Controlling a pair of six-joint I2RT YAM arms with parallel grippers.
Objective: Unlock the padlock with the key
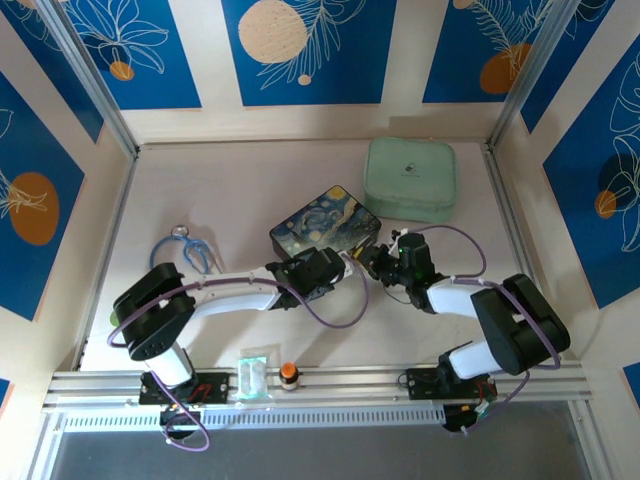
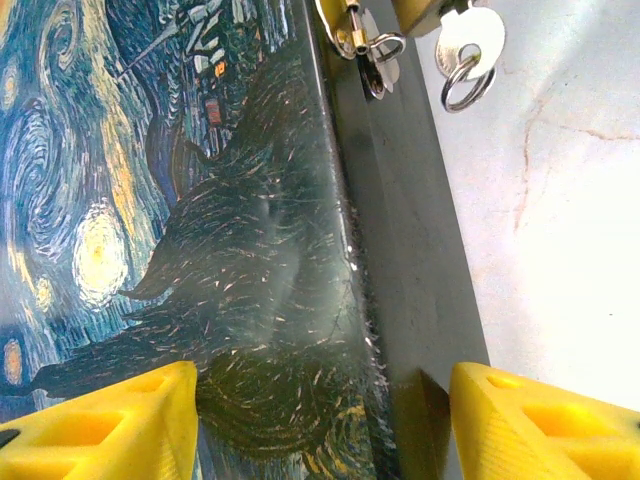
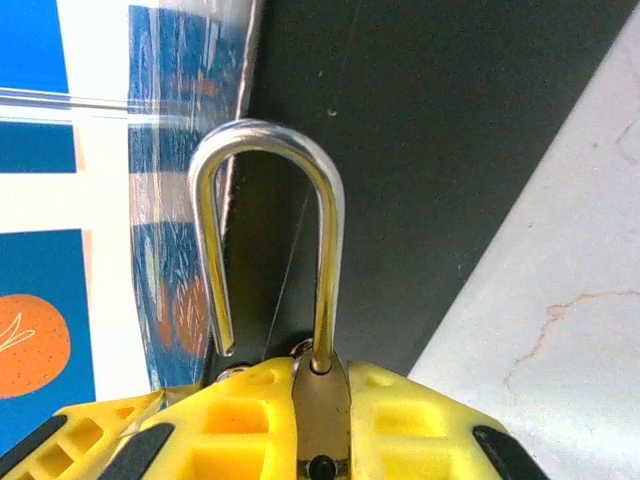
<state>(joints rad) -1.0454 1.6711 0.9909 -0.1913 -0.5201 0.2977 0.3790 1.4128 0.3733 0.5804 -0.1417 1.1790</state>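
Pale tabletop (image 1: 220,190): painted box (image 1: 325,228) just beside padlock (image 3: 320,405); mint case (image 1: 410,180) behind.

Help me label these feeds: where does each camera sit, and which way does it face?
Top external: above and behind the bases, looking down at the table; both arms, left claw and right claw by the painted box.
Left wrist: on the left arm, looking along the box lid toward padlock and key; its open fingers show.
Right wrist: on the right arm, facing the box's dark side; its claw grips the padlock.
Shared: both wrist views show padlock and box.
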